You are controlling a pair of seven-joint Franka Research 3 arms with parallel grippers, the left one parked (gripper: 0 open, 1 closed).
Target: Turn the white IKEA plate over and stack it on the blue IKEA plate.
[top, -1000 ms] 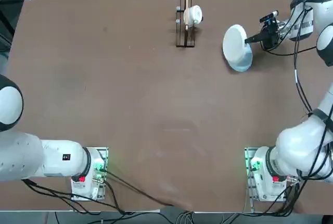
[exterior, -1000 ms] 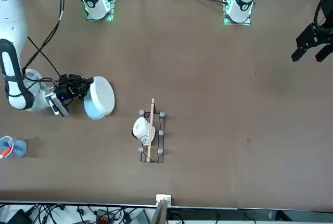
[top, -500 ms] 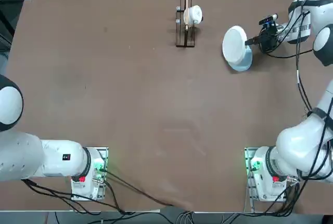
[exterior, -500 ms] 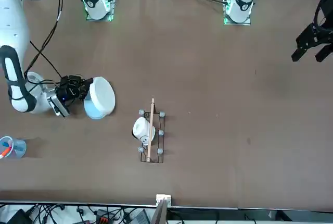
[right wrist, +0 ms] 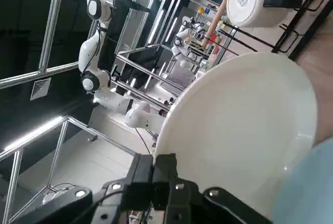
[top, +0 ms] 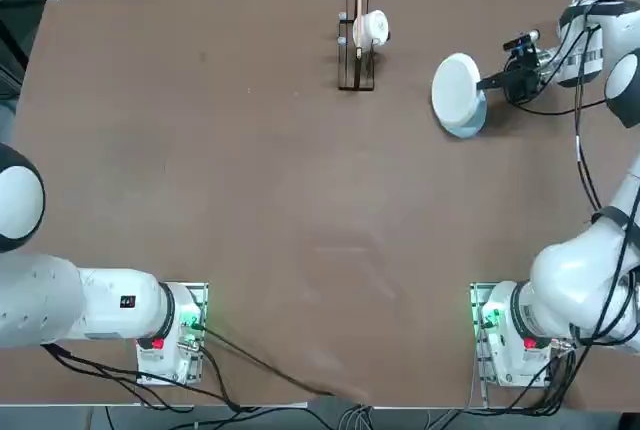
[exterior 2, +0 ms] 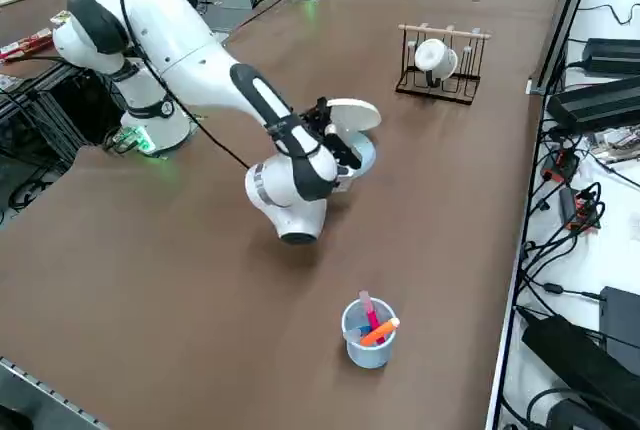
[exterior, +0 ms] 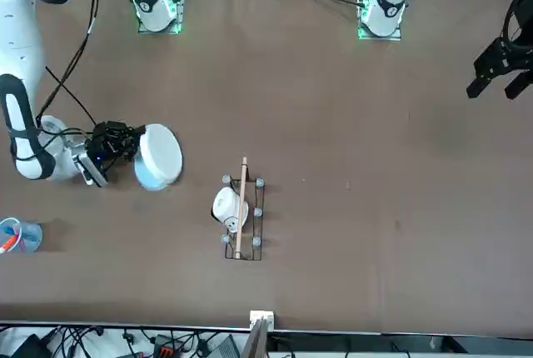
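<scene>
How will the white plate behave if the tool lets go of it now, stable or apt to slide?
The white plate is gripped by its rim in the shut right tool and tilted over the blue plate, so it would probably drop onto it. It holds shape from an edge grip: likely stiff and light. Smooth surfaces suggest it could slide off-centre.

White cup [top: 374, 27] on rack [top: 355, 50]; pen cup [exterior 2: 369, 331].
</scene>
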